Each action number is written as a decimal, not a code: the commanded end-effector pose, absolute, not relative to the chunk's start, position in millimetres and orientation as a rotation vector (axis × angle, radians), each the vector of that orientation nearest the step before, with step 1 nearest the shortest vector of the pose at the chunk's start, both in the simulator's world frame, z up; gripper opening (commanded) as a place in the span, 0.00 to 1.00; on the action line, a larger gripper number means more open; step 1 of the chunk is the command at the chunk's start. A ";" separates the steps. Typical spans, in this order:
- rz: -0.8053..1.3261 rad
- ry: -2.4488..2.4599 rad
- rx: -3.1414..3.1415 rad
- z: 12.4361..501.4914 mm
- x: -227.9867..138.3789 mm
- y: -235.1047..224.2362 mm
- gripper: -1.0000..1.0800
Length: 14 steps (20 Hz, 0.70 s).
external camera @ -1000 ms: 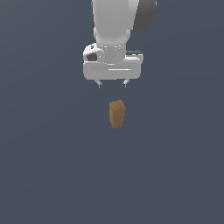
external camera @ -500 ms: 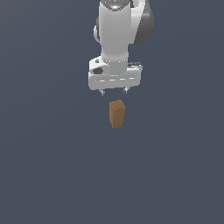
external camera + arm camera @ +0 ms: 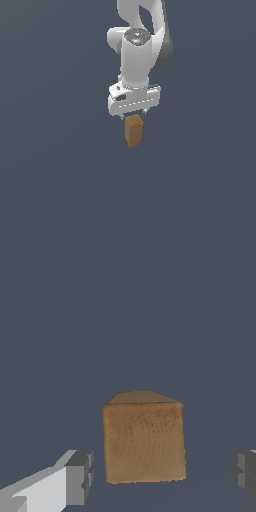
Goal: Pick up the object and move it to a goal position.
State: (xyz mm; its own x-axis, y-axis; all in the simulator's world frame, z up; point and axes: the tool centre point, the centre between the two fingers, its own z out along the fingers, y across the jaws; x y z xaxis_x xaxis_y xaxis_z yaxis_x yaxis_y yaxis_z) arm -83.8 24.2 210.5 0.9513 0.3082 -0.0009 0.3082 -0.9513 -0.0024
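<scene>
Arm is seen entering from the top centre of the exterior view, wrist pointed straight down. White hand (image 3: 134, 115) is positioned directly above the object (image 3: 134, 130), just off its top face; contact cannot be confirmed from this view.

Object is found just above centre of the exterior frame, standing upright on the plain dark grey tabletop (image 3: 60, 190). Orange-brown block, taller than wide, narrower than the hand body.

In the wrist view, the hand (image 3: 165, 476) is seen spread wide: one fingertip (image 3: 80, 477) is placed to one side of the object (image 3: 144, 438), the other at the opposite frame edge. A clear gap is visible between each fingertip and the block. Nothing is pinched. Block is off-centre between the fingers, nearer the left one.
</scene>
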 end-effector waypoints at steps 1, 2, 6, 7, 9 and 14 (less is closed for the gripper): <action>0.000 -0.537 -3.094 201.3 -86.6 26.3 0.96; 0.000 -0.550 -3.092 198.7 -87.5 26.9 0.96; 0.000 -0.578 -3.088 193.0 -89.5 28.2 0.96; 0.000 -0.579 -3.088 192.8 -89.6 28.2 0.96; 0.002 -0.572 -3.089 193.6 -89.3 28.0 0.96; 0.001 -0.574 -3.088 183.7 -89.8 28.1 0.96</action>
